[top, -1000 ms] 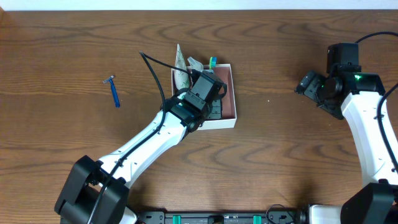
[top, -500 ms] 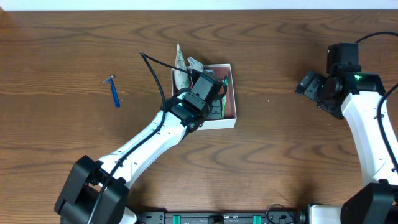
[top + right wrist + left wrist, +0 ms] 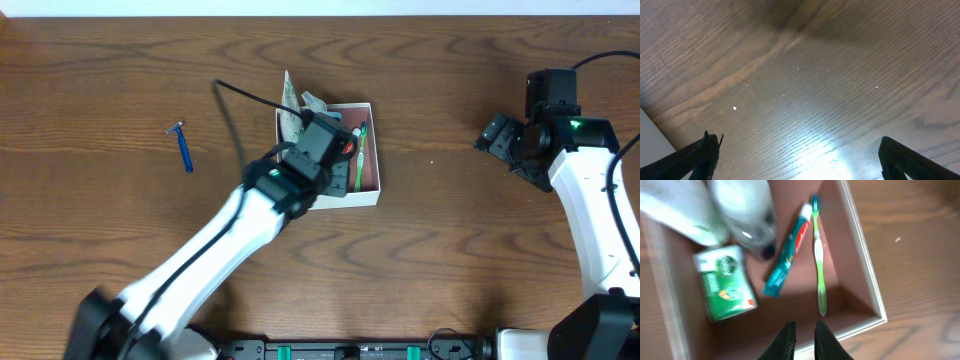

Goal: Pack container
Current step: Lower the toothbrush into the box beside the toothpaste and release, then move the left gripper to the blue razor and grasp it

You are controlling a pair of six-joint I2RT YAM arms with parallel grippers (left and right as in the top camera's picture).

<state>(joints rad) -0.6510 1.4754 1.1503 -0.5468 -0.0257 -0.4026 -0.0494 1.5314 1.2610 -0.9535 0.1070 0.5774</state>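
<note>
Toothbrush [image 3: 819,265] is what changed: a second ago we saw its teal head poking up past the far rim, and now it lies flat inside the container [image 3: 372,168], along the right wall. The left arm has shifted too, and it's smeared with blur in the overhead view.

The container sits around the middle of the tabletop [image 3: 450,250], a bit toward the far edge. It's white-walled, with a reddish-pink floor. From the left wrist view we can count what's in it. The green toothbrush runs lengthwise, head toward the far side. A teal and red toothpaste tube [image 3: 787,250] lies on a slant just beside it, the two nearly touching at the far end. A green soap box [image 3: 725,282] lies flat to the left of the tube. A clear bottle [image 3: 747,215] is at the far end, next to a white pouch [image 3: 675,210] in the far left corner. In the overhead view the pouch's tip sticks out past the far rim.

The left claw [image 3: 804,329] hangs over the near wall of the container. Its fingers are only a sliver apart, with nothing between them, clear of the toothbrush.

Out on the tabletop, a blue razor [image 3: 184,147] lies well apart to the left. The right claw [image 3: 800,145] is way off to the right, spread wide and empty over bare wood.
</note>
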